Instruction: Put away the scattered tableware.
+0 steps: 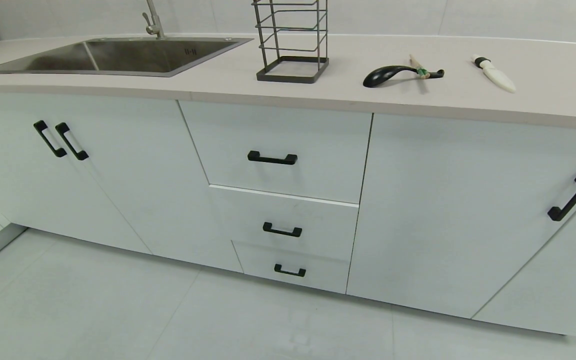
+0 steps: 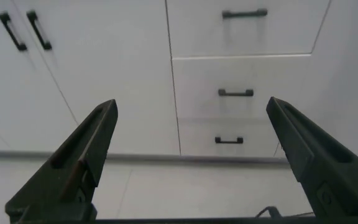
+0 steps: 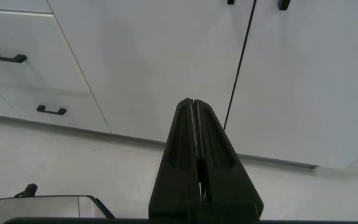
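My left gripper [image 2: 191,104] has jaws wide open, right gripper [image 3: 195,107] shut empty — that black spoon [image 1: 385,75] looks light, slick; I'd pinch its handle.

The left gripper [image 2: 191,109] has its two fingers spread wide apart. The right gripper [image 3: 194,106] has its fingers pressed flat together.

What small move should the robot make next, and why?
Probably raise the shut right gripper from cabinet-door height toward the pale countertop: the black curved spoon, the green-banded wooden stick across its handle and the white pointed utensil lie loose there, right of the dark wire rack.
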`<state>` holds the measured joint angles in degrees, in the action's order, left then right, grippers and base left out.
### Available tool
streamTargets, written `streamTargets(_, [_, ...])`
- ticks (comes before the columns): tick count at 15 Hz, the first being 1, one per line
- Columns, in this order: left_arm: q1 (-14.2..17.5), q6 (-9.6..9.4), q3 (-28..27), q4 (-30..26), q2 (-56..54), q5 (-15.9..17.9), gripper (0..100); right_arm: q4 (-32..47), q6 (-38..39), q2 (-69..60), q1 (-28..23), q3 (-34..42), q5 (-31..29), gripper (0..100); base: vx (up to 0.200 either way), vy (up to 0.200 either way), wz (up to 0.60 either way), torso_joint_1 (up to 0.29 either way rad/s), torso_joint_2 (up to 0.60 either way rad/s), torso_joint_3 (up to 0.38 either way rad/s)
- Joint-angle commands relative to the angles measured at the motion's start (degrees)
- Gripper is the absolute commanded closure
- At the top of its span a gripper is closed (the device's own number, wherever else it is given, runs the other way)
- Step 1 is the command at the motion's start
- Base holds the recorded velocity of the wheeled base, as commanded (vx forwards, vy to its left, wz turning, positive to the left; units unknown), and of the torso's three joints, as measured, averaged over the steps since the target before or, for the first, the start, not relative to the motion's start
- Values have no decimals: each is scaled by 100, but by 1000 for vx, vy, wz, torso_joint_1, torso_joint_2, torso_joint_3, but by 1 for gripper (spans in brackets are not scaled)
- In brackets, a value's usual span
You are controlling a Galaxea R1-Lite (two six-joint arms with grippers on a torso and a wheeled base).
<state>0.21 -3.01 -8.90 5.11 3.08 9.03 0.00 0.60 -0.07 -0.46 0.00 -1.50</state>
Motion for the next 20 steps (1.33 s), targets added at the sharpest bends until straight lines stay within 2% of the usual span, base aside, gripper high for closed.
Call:
streamTargets(1, [-3, -472, -525, -221, 623, 125, 0, 0, 2, 7, 2, 0, 1, 100, 0, 0, 0, 0, 0, 0])
streamTargets(2, [-12, -622, -508, -309, 702, 134, 0, 0, 2, 7, 2, 0, 1, 100, 0, 0, 0, 0, 0, 0])
streamTargets(3, [-30, -1026, -525, -520, 861, 160, 0, 0, 2, 7, 2, 0, 1, 100, 0, 0, 0, 0, 0, 0])
streamTargets(5, [-170, -1509, -903, -537, 1274, 160, 0, 0, 2, 7, 2, 0, 1, 100, 0, 0, 0, 0, 0, 0])
streamTargets(8, [-205, -2678, -1712, -537, 2100, 169, 0, 0, 2, 7, 2, 0, 1, 100, 0, 0, 0, 0, 0, 0])
streamTargets(9, [-205, -2907, -1782, -537, 2249, 169, 0, 0, 2, 7, 2, 0, 1, 100, 0, 0, 0, 0, 0, 0])
streamTargets(10, [-205, -3223, -1800, -528, 2434, 187, 0, 0, 2, 7, 2, 0, 1, 100, 0, 0, 0, 0, 0, 0])
streamTargets(11, [-205, -3575, -1808, -520, 2645, 459, 0, 0, 2, 7, 2, 0, 1, 100, 0, 0, 0, 0, 0, 0])
streamTargets(12, [-205, -3759, -1879, -493, 2785, 749, 0, 0, 2, 7, 2, 0, 1, 100, 0, 0, 0, 0, 0, 0])
streamTargets(14, [-205, -4225, -2116, -397, 3067, 1083, 0, 0, 2, 7, 2, 0, 1, 100, 0, 0, 0, 0, 0, 0])
streamTargets(15, [-205, -4568, -2265, -370, 3286, 1294, 0, 0, 2, 7, 2, 0, 1, 100, 0, 0, 0, 0, 0, 0])
streamTargets(17, [-205, -5394, -2538, -309, 3866, 1997, 0, 0, 2, 7, 2, 0, 1, 100, 0, 0, 0, 0, 0, 0])
streamTargets(18, [-205, -5570, -2599, -317, 4016, 2111, 0, 0, 2, 7, 2, 0, 1, 100, 0, 0, 0, 0, 0, 0])
streamTargets(19, [-240, -5878, -2714, -335, 4376, 2226, 0, 0, 2, 7, 2, 0, 1, 100, 0, 0, 0, 0, 0, 0])
streamTargets(20, [-478, -5974, -2810, -344, 4649, 2234, 0, 0, 2, 7, 2, 0, 1, 100, 0, 0, 0, 0, 0, 0])
